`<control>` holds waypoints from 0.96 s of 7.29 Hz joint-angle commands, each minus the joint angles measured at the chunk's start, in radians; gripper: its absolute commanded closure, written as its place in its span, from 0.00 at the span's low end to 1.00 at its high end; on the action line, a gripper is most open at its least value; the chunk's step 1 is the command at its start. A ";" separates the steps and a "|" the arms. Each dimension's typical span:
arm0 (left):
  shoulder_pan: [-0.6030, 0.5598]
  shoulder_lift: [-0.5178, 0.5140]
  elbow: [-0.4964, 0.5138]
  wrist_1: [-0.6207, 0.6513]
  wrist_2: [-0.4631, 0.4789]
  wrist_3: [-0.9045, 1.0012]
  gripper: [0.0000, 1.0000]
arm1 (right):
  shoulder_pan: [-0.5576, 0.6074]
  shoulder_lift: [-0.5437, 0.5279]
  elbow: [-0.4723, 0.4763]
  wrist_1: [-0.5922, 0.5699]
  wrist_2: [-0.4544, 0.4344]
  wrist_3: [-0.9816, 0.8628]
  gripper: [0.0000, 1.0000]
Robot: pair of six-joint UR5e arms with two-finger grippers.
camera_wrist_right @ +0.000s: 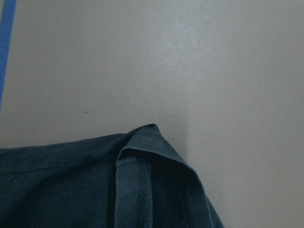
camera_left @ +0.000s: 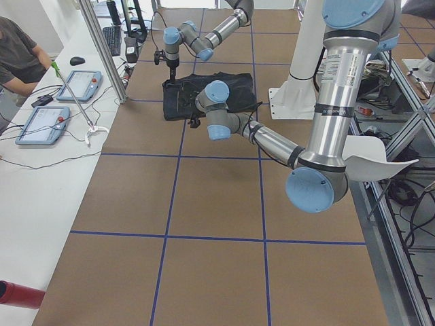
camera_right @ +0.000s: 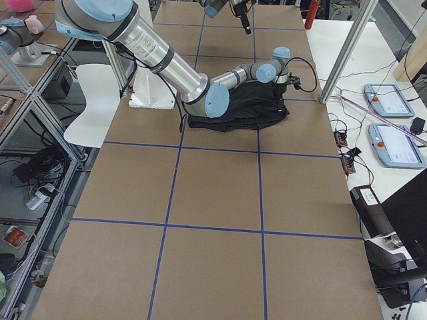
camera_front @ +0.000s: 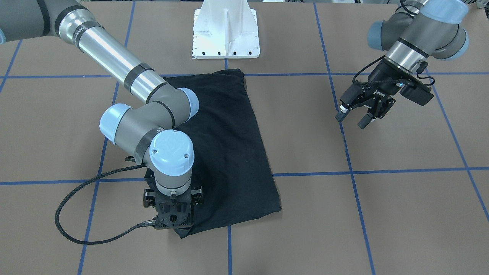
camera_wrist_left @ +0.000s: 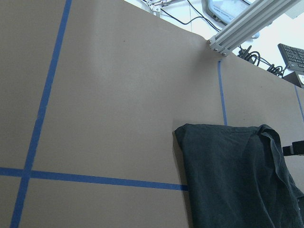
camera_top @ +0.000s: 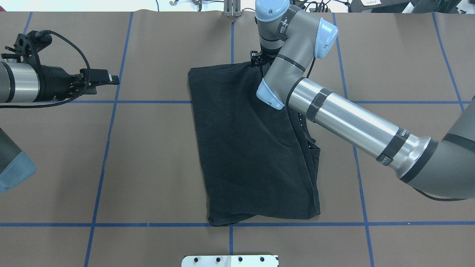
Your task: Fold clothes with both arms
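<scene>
Clock directions are read from the overhead view, with the shirt at the centre of the dial.

The table (camera_top: 148,155) is brown and gridded with blue tape. The right arm (camera_top: 349,122) comes in from 4 o'clock and crosses above the shirt's 3 o'clock edge. The left arm (camera_top: 18,87) is parked out at 9 to 10 o'clock, well apart from the cloth.

The black shirt (camera_top: 245,155) lies flat mid-table. It is folded into a long narrow panel running 12 to 6, with its print hidden and stacked hems showing along the 3 o'clock side. Its 6 o'clock end sits on a tape line, short of the white pedestal (camera_front: 225,34).

The right gripper (camera_front: 174,221) points straight down onto the 1 o'clock corner. This looks like a place to take hold for folding the far end back toward 6. It is parted, not clamped on cloth.

The left gripper (camera_front: 353,117) hangs above bare table with fingers spread and nothing between them. It probably waits for the matching 11 o'clock corner.

Open room is widest on the 9 o'clock side, a clear run for the left arm. The 3 o'clock side is crowded by the right arm's forearm. At 12 the table edge is near.
</scene>
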 commanded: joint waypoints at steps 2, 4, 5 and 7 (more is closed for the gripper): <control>-0.001 0.011 -0.021 0.000 0.001 0.000 0.00 | -0.007 0.006 -0.043 0.008 -0.003 -0.005 0.05; -0.001 0.012 -0.021 0.000 0.001 0.000 0.00 | -0.012 0.010 -0.046 0.008 -0.004 -0.005 0.05; -0.001 0.012 -0.019 0.000 0.001 0.000 0.00 | -0.011 0.007 -0.046 0.006 -0.004 -0.009 0.05; 0.000 0.022 -0.022 0.000 0.001 0.000 0.00 | -0.011 0.005 -0.054 0.006 -0.004 -0.015 0.05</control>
